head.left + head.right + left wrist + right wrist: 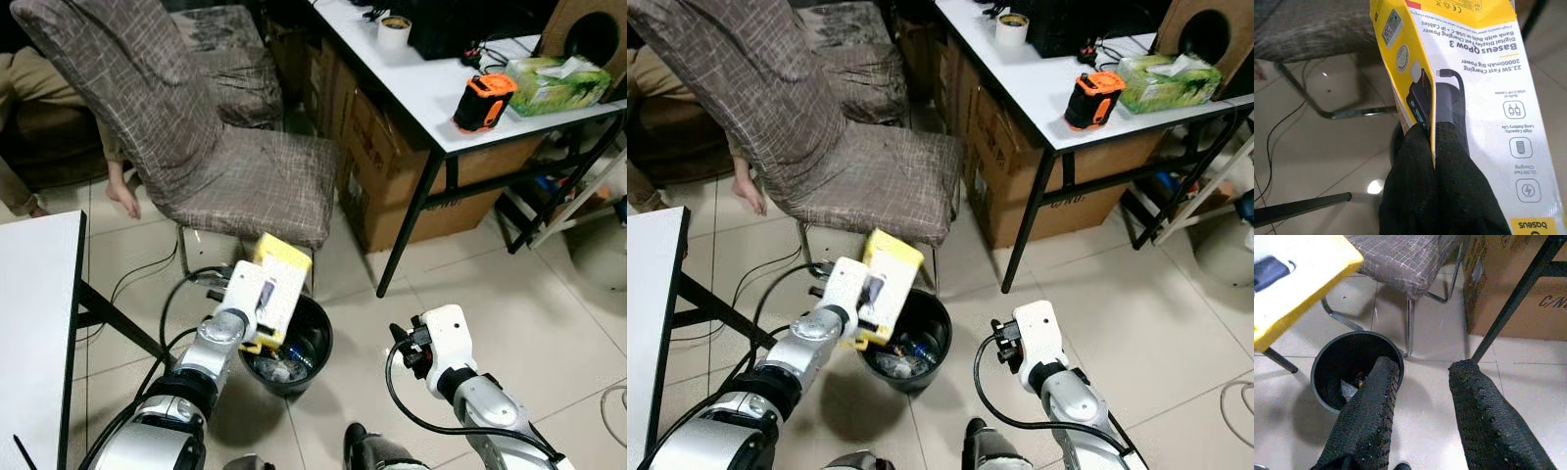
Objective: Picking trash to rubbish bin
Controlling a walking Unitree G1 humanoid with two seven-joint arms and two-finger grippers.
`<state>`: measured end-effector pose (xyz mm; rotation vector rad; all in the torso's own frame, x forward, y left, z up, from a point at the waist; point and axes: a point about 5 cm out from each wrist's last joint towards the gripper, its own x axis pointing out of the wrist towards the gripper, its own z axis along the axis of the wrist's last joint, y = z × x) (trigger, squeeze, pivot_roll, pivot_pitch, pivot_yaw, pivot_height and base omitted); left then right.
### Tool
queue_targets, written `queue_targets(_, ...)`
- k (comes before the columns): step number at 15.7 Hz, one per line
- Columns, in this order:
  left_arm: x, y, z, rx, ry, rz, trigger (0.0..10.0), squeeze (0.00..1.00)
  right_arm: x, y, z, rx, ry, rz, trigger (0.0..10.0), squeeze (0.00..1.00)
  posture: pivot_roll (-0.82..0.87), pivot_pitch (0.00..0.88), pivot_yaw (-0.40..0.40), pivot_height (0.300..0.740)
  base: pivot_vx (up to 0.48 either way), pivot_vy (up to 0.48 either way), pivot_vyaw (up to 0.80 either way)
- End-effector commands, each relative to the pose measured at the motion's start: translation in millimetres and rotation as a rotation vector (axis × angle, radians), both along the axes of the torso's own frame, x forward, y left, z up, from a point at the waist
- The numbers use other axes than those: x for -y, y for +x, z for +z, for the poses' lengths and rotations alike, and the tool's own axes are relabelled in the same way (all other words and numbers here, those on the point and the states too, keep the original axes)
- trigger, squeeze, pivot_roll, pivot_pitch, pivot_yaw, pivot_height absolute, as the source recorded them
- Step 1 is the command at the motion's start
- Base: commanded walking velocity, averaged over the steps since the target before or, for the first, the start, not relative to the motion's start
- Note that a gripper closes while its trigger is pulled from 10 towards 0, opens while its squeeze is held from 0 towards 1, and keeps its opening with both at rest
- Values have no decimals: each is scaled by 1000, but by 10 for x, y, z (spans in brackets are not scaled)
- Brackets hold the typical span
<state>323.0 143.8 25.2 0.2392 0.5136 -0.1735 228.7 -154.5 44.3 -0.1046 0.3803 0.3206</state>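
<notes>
A yellow and white power bank box (281, 271) hangs just above the near rim of a black rubbish bin (320, 343) on the tiled floor. My left gripper (1432, 131) is shut on the box's edge, its black fingers (1410, 171) pinching the card from both sides. Several scraps of trash lie inside the bin (1327, 360). My right gripper (1424, 372) is open and empty, held low just right of the bin, with its fingertips (1383, 369) clear of the bin's rim.
A grey fabric chair (245, 176) stands right behind the bin. To the right is a white table (431, 108) on black legs with cardboard boxes (392, 191) beneath. Another white table (34, 313) is at my left. A person's foot (122, 199) and cables (147, 269) are beside the chair.
</notes>
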Motion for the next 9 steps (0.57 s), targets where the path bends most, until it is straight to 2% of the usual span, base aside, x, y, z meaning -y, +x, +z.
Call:
queue_targets(1,11,49,53,36,-14,32,10000,0,7,-28,24,10,-7,4,10000,0,-137,215,8,740,0,0,0)
queue_targets(4,11,111,120,77,13,38,10000,0,-19,-55,38,2,37,36,10000,0,-140,215,9,740,0,0,0)
queue_targets(6,26,123,130,79,8,24,10000,0,-163,-124,135,32,127,180,10000,0,-143,215,12,740,0,0,0)
queue_targets(9,51,113,114,72,12,1,10000,0,-191,-141,154,40,130,214,10000,0,-145,215,12,740,0,0,0)
